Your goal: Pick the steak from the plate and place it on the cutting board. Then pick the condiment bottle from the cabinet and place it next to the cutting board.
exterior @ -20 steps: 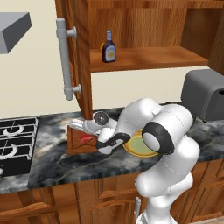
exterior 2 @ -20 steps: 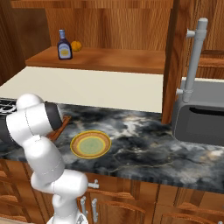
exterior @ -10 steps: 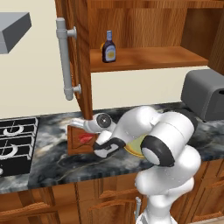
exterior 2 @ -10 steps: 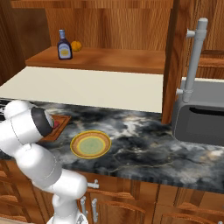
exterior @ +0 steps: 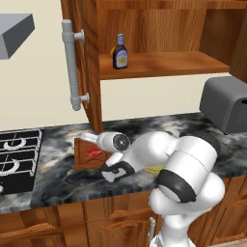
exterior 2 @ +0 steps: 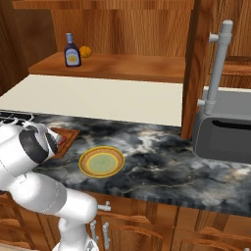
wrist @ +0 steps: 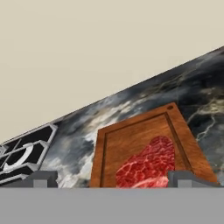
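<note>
Cream wall point(exterior 2: 108, 98), dark marble counter point(exterior 2: 162, 162), wooden drawers point(exterior: 58, 224), black stove point(exterior: 17, 154)

Arm: swung further left across the counter point(exterior: 53, 176), elbow now lower and nearer the front edge.
Gripper point(wrist: 109, 180): drawn back from the cutting board point(wrist: 131, 140), jaws wide.
Plate point(exterior 2: 101, 161): fully uncovered in the right base view, bare.
Steak point(wrist: 146, 164): lies on the board, clear of the fingertips point(wrist: 41, 178).

**Materials and surfaces**

The cutting board point(wrist: 135, 144) is reddish wood with visible grain. The steak point(wrist: 146, 164) looks raw and marbled. The counter point(exterior 2: 162, 162) is dark, glossy marble-like stone. The cabinet point(exterior: 159, 29) is brown wood-grain; its handle point(exterior: 72, 67) is smooth grey metal.
</note>
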Controlling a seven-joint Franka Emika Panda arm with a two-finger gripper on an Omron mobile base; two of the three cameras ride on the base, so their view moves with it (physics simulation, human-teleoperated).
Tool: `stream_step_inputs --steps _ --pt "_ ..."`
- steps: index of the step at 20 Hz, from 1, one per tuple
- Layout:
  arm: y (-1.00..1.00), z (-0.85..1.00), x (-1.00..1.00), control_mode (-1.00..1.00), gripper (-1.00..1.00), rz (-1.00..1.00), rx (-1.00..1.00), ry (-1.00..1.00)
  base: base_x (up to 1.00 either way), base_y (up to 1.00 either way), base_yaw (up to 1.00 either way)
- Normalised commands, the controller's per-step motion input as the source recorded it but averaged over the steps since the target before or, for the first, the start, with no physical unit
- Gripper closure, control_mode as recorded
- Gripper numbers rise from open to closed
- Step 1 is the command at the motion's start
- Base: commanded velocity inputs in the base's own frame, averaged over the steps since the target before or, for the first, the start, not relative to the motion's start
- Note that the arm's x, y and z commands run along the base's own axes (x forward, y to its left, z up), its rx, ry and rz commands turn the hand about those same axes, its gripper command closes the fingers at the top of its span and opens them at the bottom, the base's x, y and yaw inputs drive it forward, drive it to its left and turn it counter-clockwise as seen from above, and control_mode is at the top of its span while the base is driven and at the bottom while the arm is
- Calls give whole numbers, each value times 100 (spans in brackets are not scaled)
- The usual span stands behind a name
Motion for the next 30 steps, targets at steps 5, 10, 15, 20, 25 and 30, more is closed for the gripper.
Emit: stream_step_inputs --steps 5,10,15,20,25,30 --pt "-40 36 -6 -100 -100 4 0 -5 0 0 0" --pt "-35 37 -4 -100 -100 4 0 -5 0 0 0" --pt "-31 39 -6 -100 -100 4 0 -2 0 0 0" --pt "-27 39 -10 -100 -100 7 0 0 0 0 0" --pt "-24 39 -9 -100 -100 9 -3 0 0 0 0" --pt "-18 37 -7 -100 -100 9 -5 0 0 0 0"
